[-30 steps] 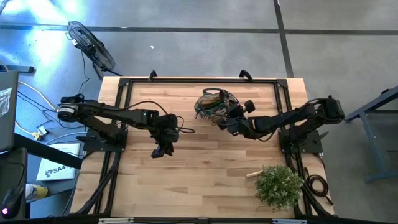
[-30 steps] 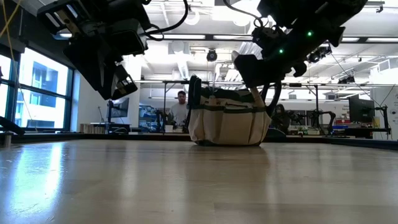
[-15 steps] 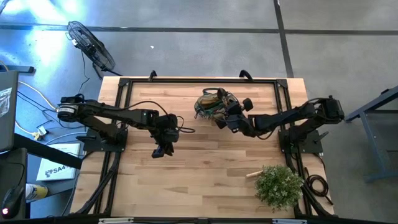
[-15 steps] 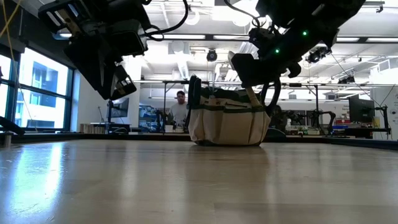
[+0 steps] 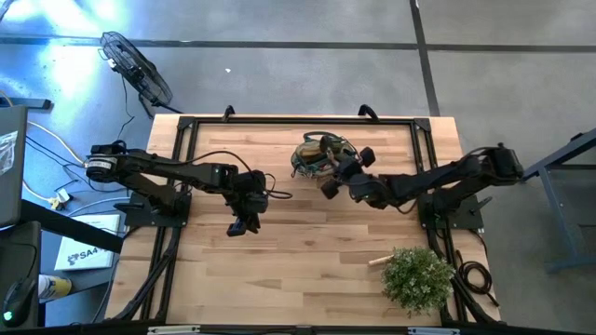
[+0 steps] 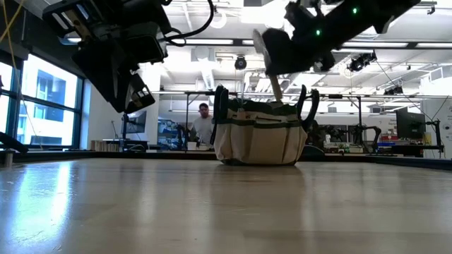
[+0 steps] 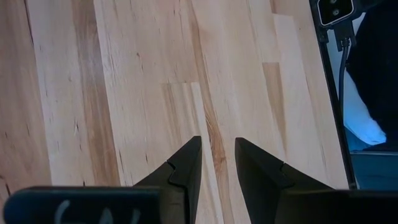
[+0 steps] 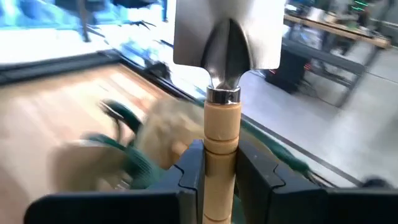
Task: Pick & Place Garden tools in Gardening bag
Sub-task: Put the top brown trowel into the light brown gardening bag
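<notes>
My right gripper (image 5: 332, 180) (image 8: 221, 155) is shut on a trowel with a pale wooden handle and a metal blade (image 8: 227, 34). It hangs just near and right of the gardening bag (image 5: 319, 154), above the bag's rim in the low view (image 6: 277, 51). The olive-tan bag (image 6: 259, 137), with dark green trim and loop handles, stands on its base at the table's far middle with dark tools inside. My left gripper (image 5: 241, 223) (image 7: 217, 152) is open and empty above bare wood at the table's left middle. My right gripper pinches the trowel's wooden handle (image 8: 221, 127) between its two fingers, just behind the metal collar. The handle runs across the fingers and the blade sticks up above the gripper. The trowel is lifted clear of the table, and its handle end (image 6: 276, 88) slants down toward the bag's opening.
A bushy green plant (image 5: 417, 276) stands at the table's near right corner, with a pale wooden handle (image 5: 376, 261) lying beside it. Black rails (image 5: 298, 119) frame the table. A person (image 6: 204, 123) shows in the room beyond the bag.
My right gripper has risen with the trowel and gone a little toward the table's left edge, ending higher above the bag's rim. It has tipped, so the trowel's handle end now slants down over the bag.
</notes>
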You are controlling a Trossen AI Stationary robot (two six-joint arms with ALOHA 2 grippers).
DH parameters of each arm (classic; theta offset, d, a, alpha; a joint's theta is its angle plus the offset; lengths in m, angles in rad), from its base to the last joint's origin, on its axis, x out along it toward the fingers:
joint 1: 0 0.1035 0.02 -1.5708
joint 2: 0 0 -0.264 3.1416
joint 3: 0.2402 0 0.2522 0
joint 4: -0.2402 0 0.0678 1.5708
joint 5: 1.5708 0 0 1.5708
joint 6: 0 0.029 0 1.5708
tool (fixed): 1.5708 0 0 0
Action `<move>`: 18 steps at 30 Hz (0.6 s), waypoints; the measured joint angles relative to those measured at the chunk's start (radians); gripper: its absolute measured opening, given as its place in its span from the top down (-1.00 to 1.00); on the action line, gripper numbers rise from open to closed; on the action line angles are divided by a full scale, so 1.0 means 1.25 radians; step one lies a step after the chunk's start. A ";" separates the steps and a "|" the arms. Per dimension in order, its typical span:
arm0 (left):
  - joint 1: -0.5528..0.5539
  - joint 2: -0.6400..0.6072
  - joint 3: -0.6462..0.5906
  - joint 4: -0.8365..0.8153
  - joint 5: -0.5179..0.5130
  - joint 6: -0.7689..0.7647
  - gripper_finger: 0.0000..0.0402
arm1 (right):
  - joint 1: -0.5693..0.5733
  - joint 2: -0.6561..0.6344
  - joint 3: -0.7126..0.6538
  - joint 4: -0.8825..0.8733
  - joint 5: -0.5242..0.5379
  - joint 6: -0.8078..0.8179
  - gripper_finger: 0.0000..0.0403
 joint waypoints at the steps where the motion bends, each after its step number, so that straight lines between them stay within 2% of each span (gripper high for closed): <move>1: 0.000 0.000 0.000 0.001 0.000 0.000 0.54 | -0.002 -0.005 0.000 0.023 -0.017 -0.020 0.74; 5: 0.000 0.000 0.000 0.002 0.000 0.002 0.54 | -0.036 -0.008 0.000 0.099 -0.095 -0.093 0.74; 13: 0.000 0.000 0.000 -0.002 0.001 -0.004 0.54 | -0.125 -0.030 0.009 0.138 -0.249 -0.126 0.74; 18: 0.000 0.000 0.000 -0.004 -0.011 -0.003 0.54 | -0.146 -0.071 0.034 0.143 -0.304 -0.169 0.74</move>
